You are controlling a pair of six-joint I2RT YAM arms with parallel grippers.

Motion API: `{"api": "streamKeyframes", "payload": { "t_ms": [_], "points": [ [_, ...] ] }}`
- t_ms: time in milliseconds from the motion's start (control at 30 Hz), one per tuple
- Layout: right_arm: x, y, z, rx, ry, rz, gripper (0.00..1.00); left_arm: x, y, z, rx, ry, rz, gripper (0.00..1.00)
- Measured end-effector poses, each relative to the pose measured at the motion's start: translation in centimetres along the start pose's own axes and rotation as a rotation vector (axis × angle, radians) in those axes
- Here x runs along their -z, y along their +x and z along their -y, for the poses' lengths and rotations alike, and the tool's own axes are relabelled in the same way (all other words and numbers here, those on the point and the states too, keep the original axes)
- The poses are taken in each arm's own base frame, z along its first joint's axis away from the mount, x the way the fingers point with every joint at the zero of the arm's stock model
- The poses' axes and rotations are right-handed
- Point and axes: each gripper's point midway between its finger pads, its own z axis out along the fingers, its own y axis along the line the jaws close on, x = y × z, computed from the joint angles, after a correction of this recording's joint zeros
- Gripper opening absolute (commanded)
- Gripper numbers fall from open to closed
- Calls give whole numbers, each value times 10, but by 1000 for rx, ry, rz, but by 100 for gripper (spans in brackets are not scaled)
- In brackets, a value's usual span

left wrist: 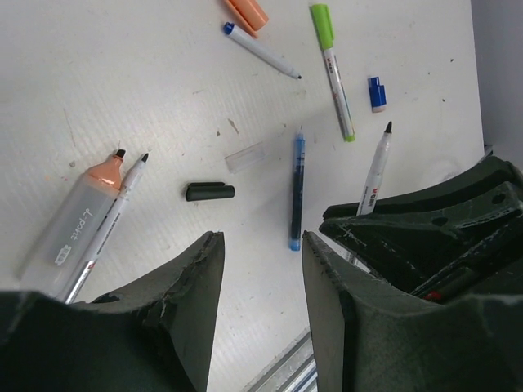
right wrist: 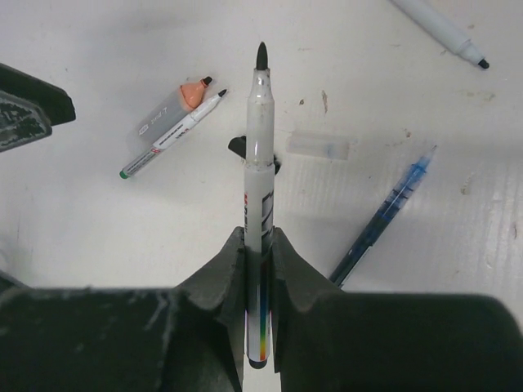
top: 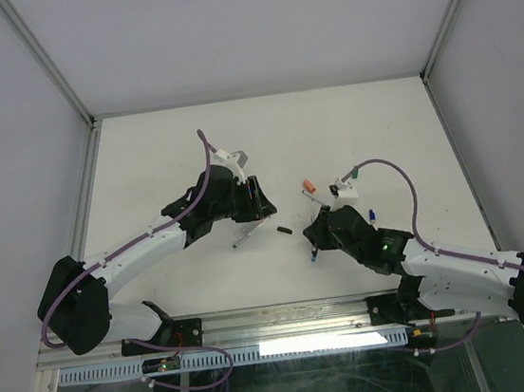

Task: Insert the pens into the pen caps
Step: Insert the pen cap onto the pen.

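My right gripper [right wrist: 259,237] is shut on a white marker pen with a bare black tip [right wrist: 260,139], held just above the table and pointing past a black pen cap [right wrist: 235,147] partly hidden behind it. That cap lies between the arms [top: 282,230] and shows in the left wrist view [left wrist: 210,191]. My left gripper [left wrist: 260,245] is open and empty above bare table, to the left of the cap [top: 253,197]. A blue pen [left wrist: 297,192], a clear cap [left wrist: 245,157], a blue cap [left wrist: 377,93] and a green-capped pen [left wrist: 333,69] lie around.
An orange-tipped highlighter [left wrist: 78,216] and a thin white pen [left wrist: 114,220] lie together near the left gripper. An orange cap [left wrist: 248,11] and a blue-ended pen [left wrist: 261,49] lie farther off. The table's front edge [top: 286,310] is some way behind both grippers.
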Motion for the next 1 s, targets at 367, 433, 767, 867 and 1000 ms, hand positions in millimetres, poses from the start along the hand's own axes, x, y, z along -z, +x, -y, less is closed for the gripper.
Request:
{"api": "streamKeyframes", "payload": {
  "t_ms": [367,433,767,867,1000],
  "points": [
    [-1,-11,8,118,77,10,0,0,-4,-9,8,-68,-1,43],
    [-2,-13,10,155,85,17,0,-1,-7,-9,11,-84,5,42],
    [-5,-20,27,304,114,4,0,-5,-27,-15,46,-169,54,42],
    [-6,-21,29,341,110,-4,0,-8,-27,-21,63,-200,60,42],
    [-7,-26,34,379,108,-8,0,-18,-28,-30,75,-245,61,42]
  ]
}}
